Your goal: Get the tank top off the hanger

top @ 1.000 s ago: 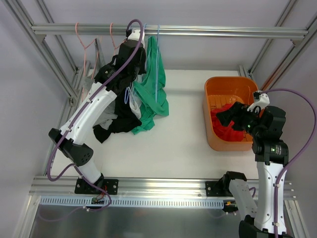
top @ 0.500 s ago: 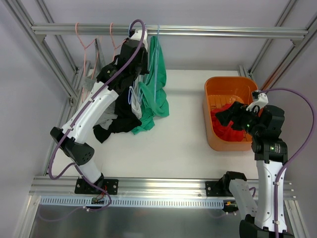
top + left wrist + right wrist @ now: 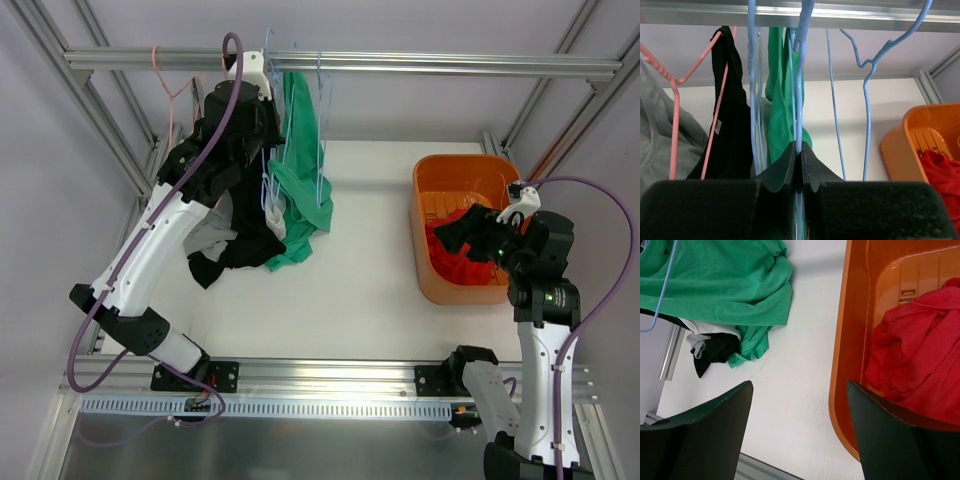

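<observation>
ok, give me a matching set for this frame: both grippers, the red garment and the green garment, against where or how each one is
Things
1. left gripper
2. right gripper
3. red garment
4. green garment

States
A. lying in the orange bin
B. shut on a blue hanger
C. hanging under the rail, lower end heaped on the table
D. open, above the bin's rim

Pairs: 1-B, 2-D, 3-A, 4-C
</observation>
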Robot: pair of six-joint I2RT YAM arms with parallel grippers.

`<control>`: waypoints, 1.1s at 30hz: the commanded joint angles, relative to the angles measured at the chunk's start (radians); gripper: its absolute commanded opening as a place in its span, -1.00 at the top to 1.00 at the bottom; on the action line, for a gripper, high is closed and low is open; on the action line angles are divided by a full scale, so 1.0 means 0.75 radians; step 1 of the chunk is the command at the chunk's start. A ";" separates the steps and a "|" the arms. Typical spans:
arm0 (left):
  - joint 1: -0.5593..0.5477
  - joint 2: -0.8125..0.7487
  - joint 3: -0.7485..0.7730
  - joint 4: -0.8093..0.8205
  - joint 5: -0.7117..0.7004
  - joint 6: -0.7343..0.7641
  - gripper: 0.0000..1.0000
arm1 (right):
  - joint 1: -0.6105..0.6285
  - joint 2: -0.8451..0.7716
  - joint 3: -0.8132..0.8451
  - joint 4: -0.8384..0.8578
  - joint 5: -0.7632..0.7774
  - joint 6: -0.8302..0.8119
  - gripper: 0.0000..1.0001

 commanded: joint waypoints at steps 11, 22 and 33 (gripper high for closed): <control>-0.024 -0.399 -0.407 0.094 0.140 -0.155 1.00 | 0.046 0.010 0.018 0.120 -0.301 0.001 -0.63; -0.175 -0.828 -0.783 0.061 0.222 -0.208 1.00 | 0.355 0.049 -0.017 0.235 -0.500 -0.039 -0.65; -0.283 -1.149 -1.023 -0.176 0.535 -0.318 1.00 | 0.847 0.086 -0.019 0.366 -0.209 -0.105 -0.61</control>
